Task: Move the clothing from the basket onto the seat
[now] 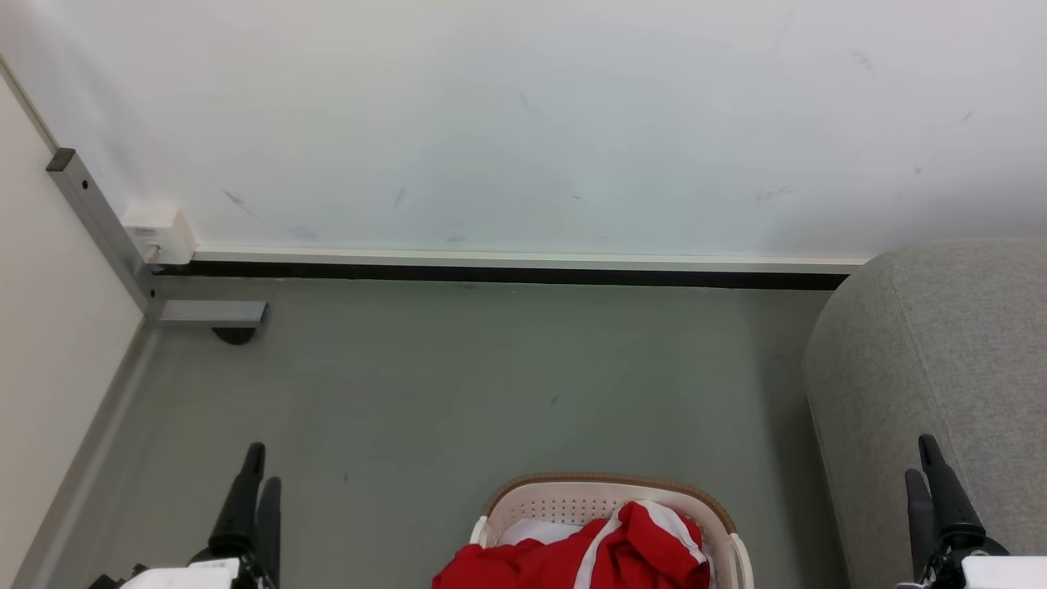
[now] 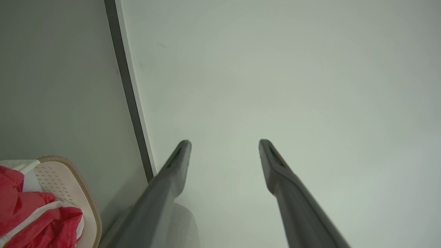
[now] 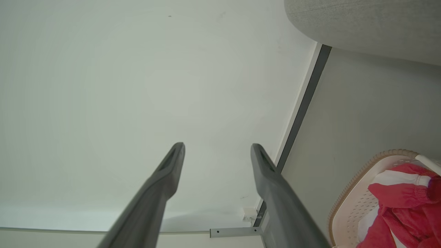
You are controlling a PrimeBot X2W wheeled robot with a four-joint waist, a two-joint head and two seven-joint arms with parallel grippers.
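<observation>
The cream-white basket [image 1: 609,488] with a brown rim stands on the grey floor at the bottom centre of the head view. Red clothing [image 1: 572,556] with white stripes is heaped inside it. The basket [image 2: 81,191] and clothing [image 2: 31,215] sit at the lower left of the left wrist view, and the basket [image 3: 355,196] and clothing [image 3: 403,206] at the lower right of the right wrist view. The grey sofa [image 1: 941,368] fills the right side. My left gripper [image 1: 255,478] is left of the basket, open and empty [image 2: 224,144]. My right gripper [image 1: 924,470] is in front of the sofa, open and empty [image 3: 217,148].
A white wall with a dark baseboard [image 1: 507,274] runs across behind the floor. A grey metal post and foot [image 1: 204,312] with a white box [image 1: 159,233] stand at the left corner, beside a pale panel [image 1: 49,352].
</observation>
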